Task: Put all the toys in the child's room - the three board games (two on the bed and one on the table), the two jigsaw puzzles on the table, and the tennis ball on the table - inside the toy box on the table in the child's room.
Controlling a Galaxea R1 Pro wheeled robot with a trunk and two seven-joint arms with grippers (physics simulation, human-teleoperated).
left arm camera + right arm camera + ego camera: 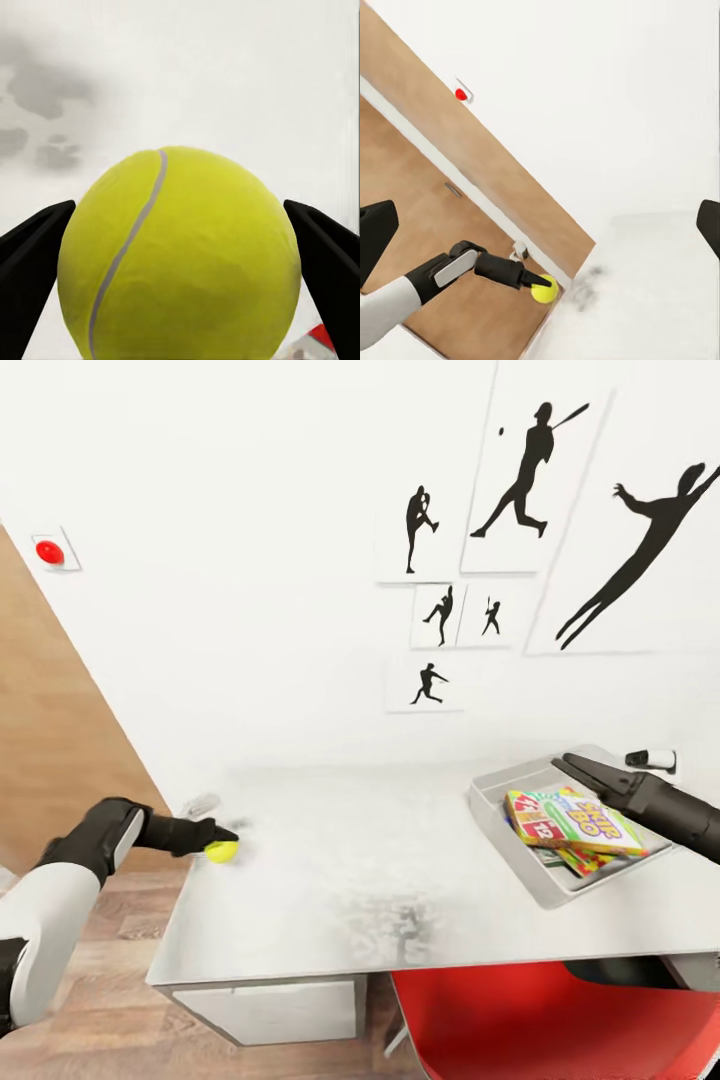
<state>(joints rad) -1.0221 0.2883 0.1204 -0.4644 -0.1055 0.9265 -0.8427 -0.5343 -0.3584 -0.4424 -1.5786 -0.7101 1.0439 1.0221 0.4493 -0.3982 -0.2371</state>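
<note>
The tennis ball (222,851) is yellow-green and is held up off the table near its left edge. My left gripper (224,838) is shut on it. In the left wrist view the ball (180,262) sits between the two black fingers (30,262), which press on its sides. The grey toy box (492,790) stands at the table's right. Inside it the SKIP BO board game (578,820) lies on top of colourful sheets (572,863). My right gripper (568,763) hovers open over the box's far side. The right wrist view looks across at the left arm and the ball (544,289).
A red swivel chair (540,1015) is tucked under the table's near right edge. A small white and black object (655,759) lies at the table's back right. A red wall button (49,551) and a wooden door panel (50,720) are at the left.
</note>
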